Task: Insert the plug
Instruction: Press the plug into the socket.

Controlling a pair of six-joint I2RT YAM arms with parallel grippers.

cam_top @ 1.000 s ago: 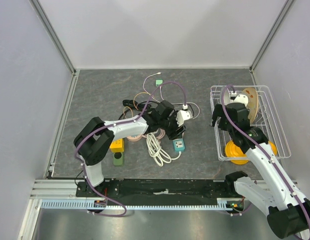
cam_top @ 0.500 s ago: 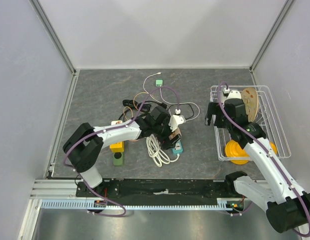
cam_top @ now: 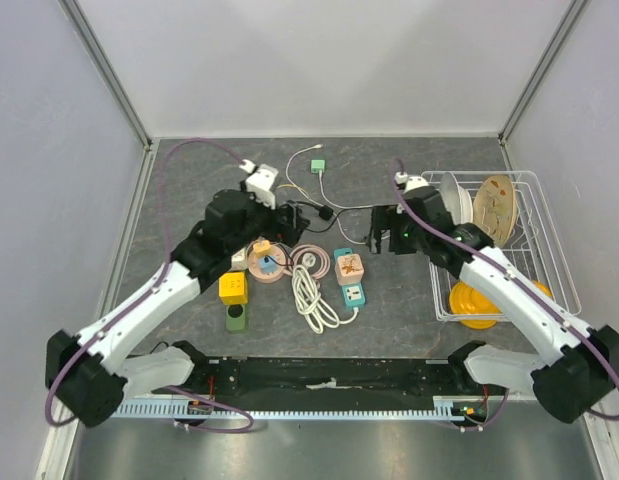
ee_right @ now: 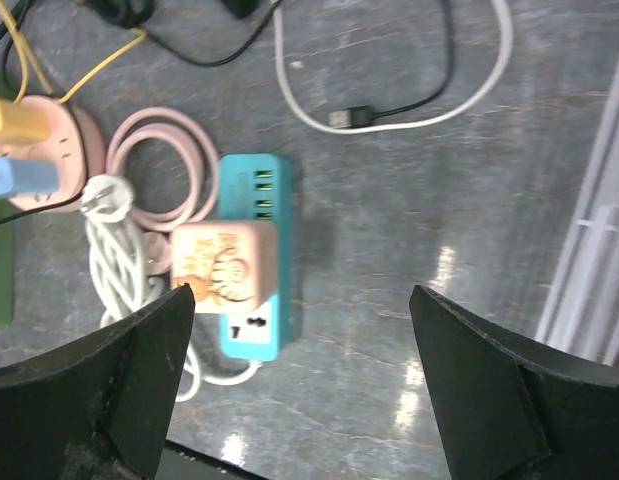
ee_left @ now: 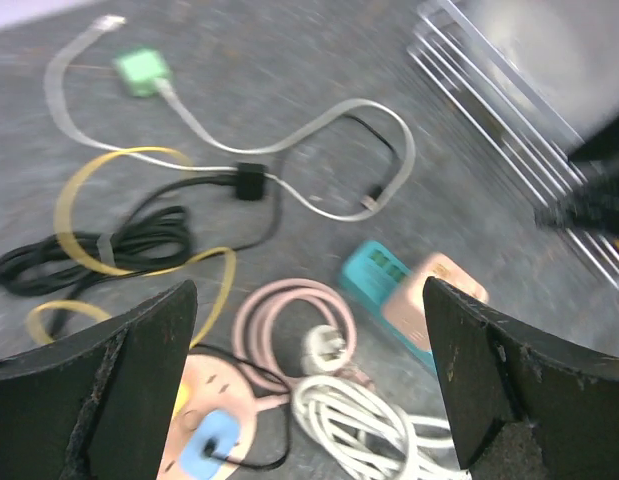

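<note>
Toward near edge of table point(cam_top: 179, 200), pink plug point(ee_right: 224, 262) sits on teal strip point(ee_right: 251, 330); left claw point(ee_left: 309, 290), right claw point(ee_right: 301, 295) both gape empty. We risk snagging white cord point(ee_right: 109, 270) and tipping it out.

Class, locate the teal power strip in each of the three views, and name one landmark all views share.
Top external: teal power strip just below centre.
Left wrist: strip lower right of centre.
Right wrist: strip left of centre.
Shared landmark: pink adapter on it.
</note>
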